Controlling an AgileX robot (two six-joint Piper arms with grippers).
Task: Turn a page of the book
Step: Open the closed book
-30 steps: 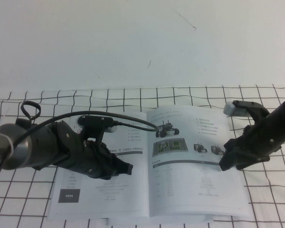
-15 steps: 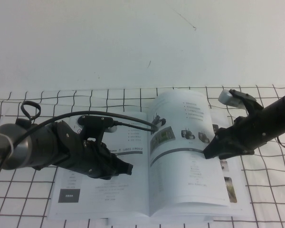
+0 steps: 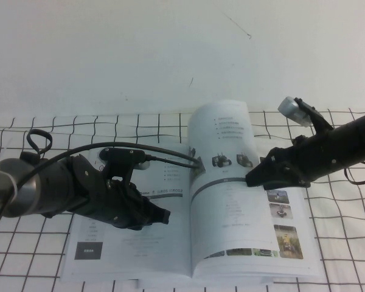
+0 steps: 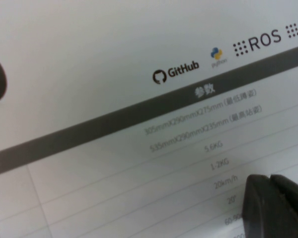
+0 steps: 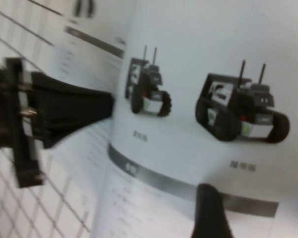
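The book (image 3: 128, 255) lies open on the gridded cloth. My right gripper (image 3: 250, 178) is open at the outer edge of the page (image 3: 222, 140) and holds it lifted, curving up at a slant from the spine. The page's face shows black wheeled robots and a grey banner in the right wrist view (image 5: 203, 59). One finger (image 5: 208, 213) lies on that face and the other is hidden behind the leaf. My left gripper (image 3: 163, 216) is shut and rests on the left-hand page. Its tips (image 4: 275, 206) show over a printed spec table.
The uncovered right-hand page (image 3: 283, 225) shows small colour photos. The left arm's black cable (image 3: 170, 159) runs across the book to the spine. The white gridded cloth (image 3: 347, 243) covers the table, with a white wall (image 3: 170, 55) behind.
My right gripper has moved left and up with the page, raising it from flat to a partly lifted curve. The photo page beneath has come into view. The left arm has not moved.
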